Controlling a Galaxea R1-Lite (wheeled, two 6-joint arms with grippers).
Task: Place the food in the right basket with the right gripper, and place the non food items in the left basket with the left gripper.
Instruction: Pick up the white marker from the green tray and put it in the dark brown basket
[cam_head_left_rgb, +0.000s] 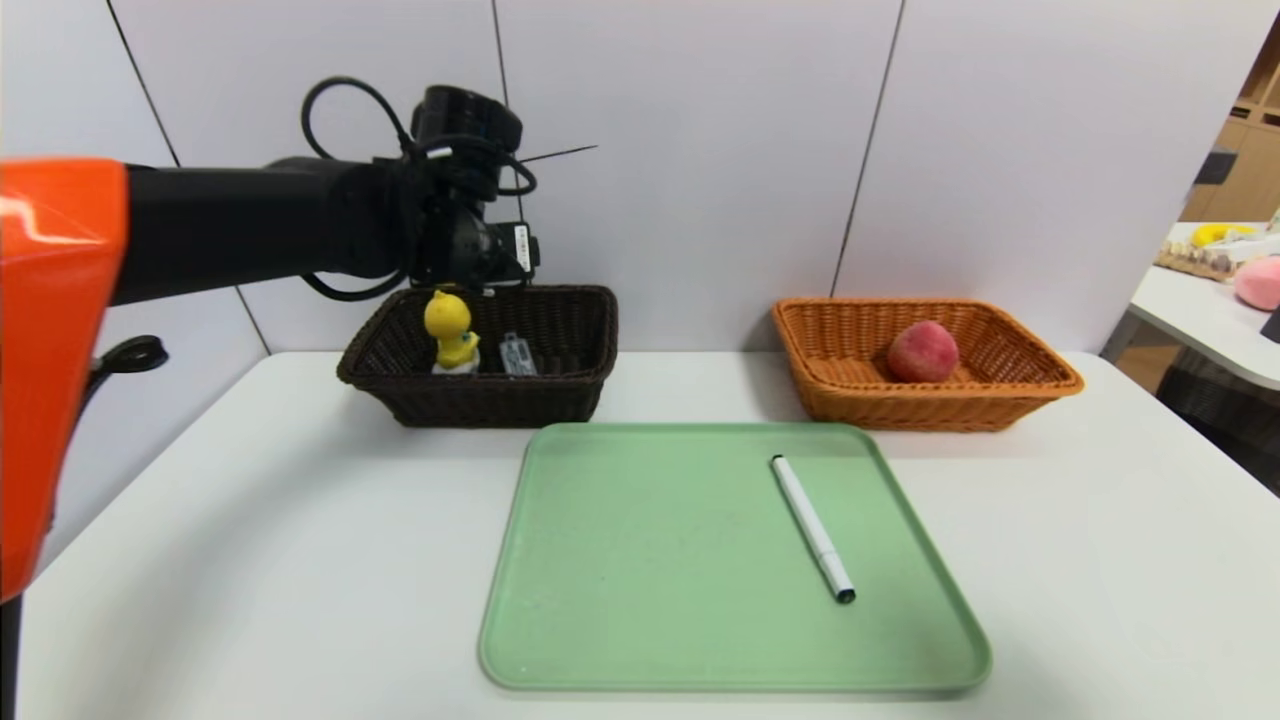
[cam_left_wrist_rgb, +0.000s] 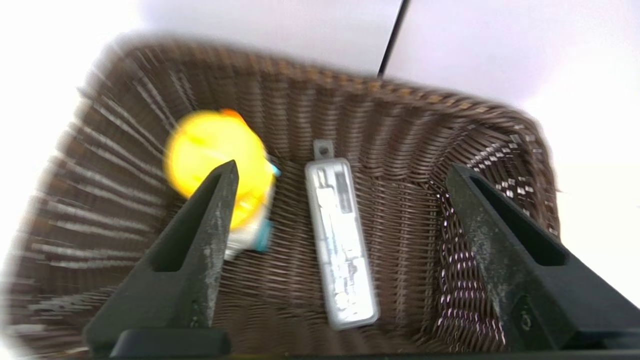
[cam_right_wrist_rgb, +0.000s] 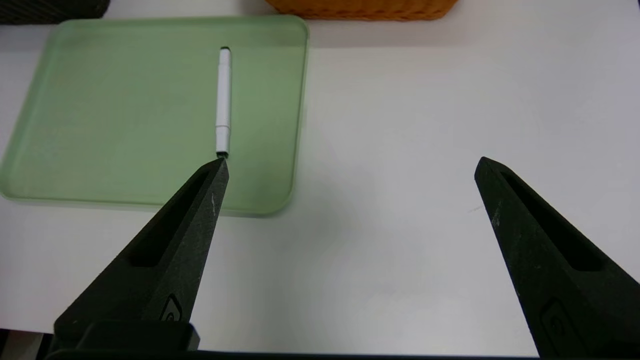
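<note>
- Head view: nearest, the green tray (cam_head_left_rgb: 680, 560) carries the white pen (cam_head_left_rgb: 812, 528); peach (cam_head_left_rgb: 922, 352) in the orange basket (cam_head_left_rgb: 925, 400), duck (cam_head_left_rgb: 451, 330) and grey case (cam_head_left_rgb: 517, 355) in the dark basket (cam_head_left_rgb: 490, 400)!
- Left wrist: left gripper (cam_left_wrist_rgb: 342, 167), jaws wide, above the dark basket!
- Right wrist: right gripper (cam_right_wrist_rgb: 354, 162) over the table (cam_right_wrist_rgb: 380, 250), jaws apart, nothing held!

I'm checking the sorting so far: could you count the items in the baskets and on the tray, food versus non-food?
Food: 1 (peach)
Non-food: 3 (duck toy, grey case, white pen)
Total: 4
</note>
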